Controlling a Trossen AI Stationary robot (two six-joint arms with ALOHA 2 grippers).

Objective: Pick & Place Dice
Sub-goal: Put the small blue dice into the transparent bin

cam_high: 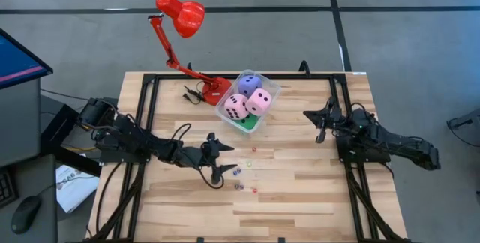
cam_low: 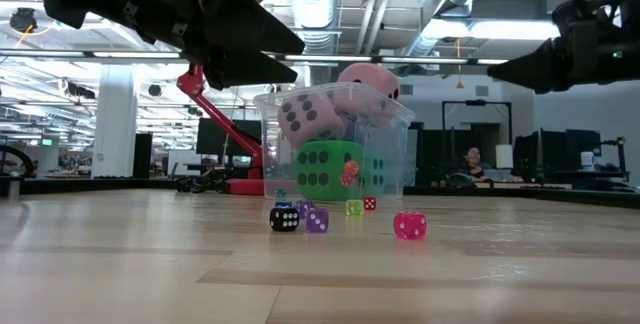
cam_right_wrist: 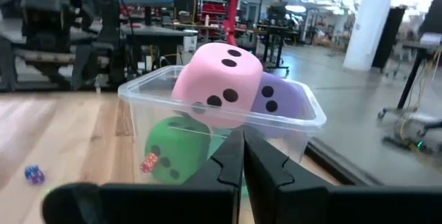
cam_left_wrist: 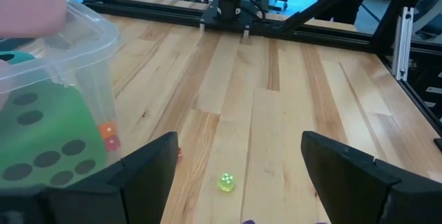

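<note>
Over the tabletop [cam_high: 300, 198], the left end effector [cam_high: 223, 158] hangs wide open above the tiny dice [cam_high: 240, 174]; big soft dice [cam_high: 247, 102] fill the tub [cam_high: 271, 88]. Best drop straight, centre one die, pinch gently. Right end effector [cam_high: 321, 123] waits, fingers together.

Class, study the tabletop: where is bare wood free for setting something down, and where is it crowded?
Free: the near strip of the table, and the wood between the tub and the right gripper. Crowded: the tiny dice scattered by the open left gripper, and the lamp base corner.
</note>
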